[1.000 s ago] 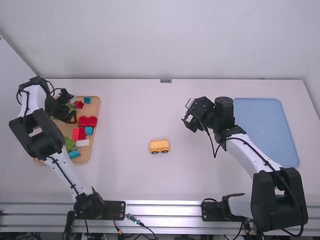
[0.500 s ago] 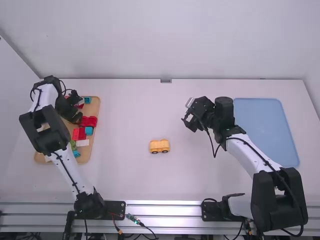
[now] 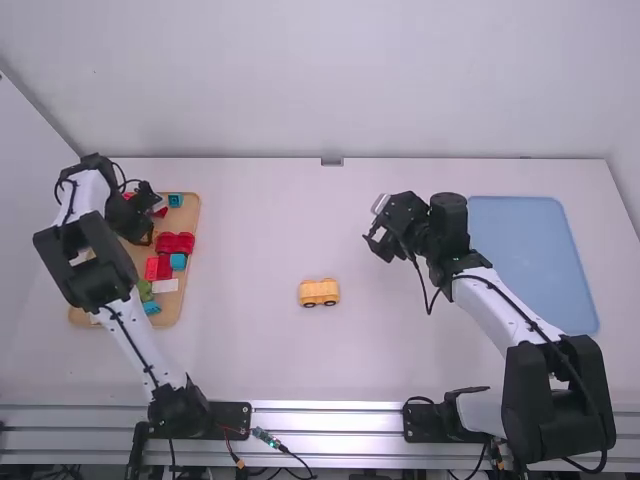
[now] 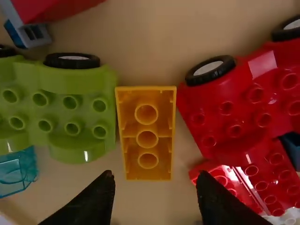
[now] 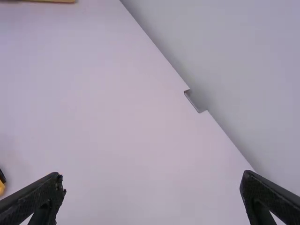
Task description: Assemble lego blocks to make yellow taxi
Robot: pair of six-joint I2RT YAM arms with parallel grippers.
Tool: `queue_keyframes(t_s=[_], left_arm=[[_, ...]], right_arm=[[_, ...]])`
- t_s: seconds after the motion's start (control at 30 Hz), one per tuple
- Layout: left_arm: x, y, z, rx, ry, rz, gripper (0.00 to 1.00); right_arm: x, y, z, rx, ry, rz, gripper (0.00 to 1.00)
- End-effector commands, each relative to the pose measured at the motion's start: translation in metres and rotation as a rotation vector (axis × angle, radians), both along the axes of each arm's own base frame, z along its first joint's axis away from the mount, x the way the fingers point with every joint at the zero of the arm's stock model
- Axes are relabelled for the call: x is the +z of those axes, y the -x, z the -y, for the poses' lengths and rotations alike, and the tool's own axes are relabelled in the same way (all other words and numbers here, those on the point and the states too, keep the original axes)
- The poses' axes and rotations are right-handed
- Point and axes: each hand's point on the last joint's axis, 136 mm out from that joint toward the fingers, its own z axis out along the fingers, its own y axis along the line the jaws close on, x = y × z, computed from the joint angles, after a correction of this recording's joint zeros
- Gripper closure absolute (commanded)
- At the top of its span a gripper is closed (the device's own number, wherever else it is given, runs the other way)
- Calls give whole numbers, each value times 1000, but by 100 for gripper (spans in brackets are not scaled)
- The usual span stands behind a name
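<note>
Left tool [image 3: 143, 238] and right tool [image 3: 374, 250] are hanging open, empty, the left wrist view revealing an upturned yellow plastic block [image 4: 147, 139] on a tan board [image 4: 150, 42]. A wheeled yellow toy [image 3: 319, 292] is standing on the white table [image 3: 250, 230] before a pale wall [image 3: 320, 80].

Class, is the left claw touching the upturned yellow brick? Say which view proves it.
Apart. In the left wrist view, the left claw is open, and wooden tray shows between each of its fingers and the yellow brick.

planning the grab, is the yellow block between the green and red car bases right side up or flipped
Flipped upside down: the yellow block lies with its hollow underside and three round tubes facing up.
</note>
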Motion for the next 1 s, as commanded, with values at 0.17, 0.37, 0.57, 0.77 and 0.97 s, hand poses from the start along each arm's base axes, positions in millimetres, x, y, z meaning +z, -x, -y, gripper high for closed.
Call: queue_keyframes(t_s=[0.17, 0.37, 0.57, 0.77, 0.97], left_arm=[[-6, 6, 3, 13, 106, 27, 51], [-5, 6, 6, -15, 161, 55, 45], [-9, 5, 5, -16, 154, 63, 45], [-24, 10, 2, -14, 128, 45, 45], [-34, 11, 1, -11, 115, 46, 47]], right_arm=[[4, 1, 1, -4, -11, 3, 1], [4, 1, 1, -4, -11, 4, 1], [3, 2, 1, -4, -10, 0, 1], [3, 2, 1, -4, -10, -2, 1], [3, 1, 1, -4, -10, 1, 1]])
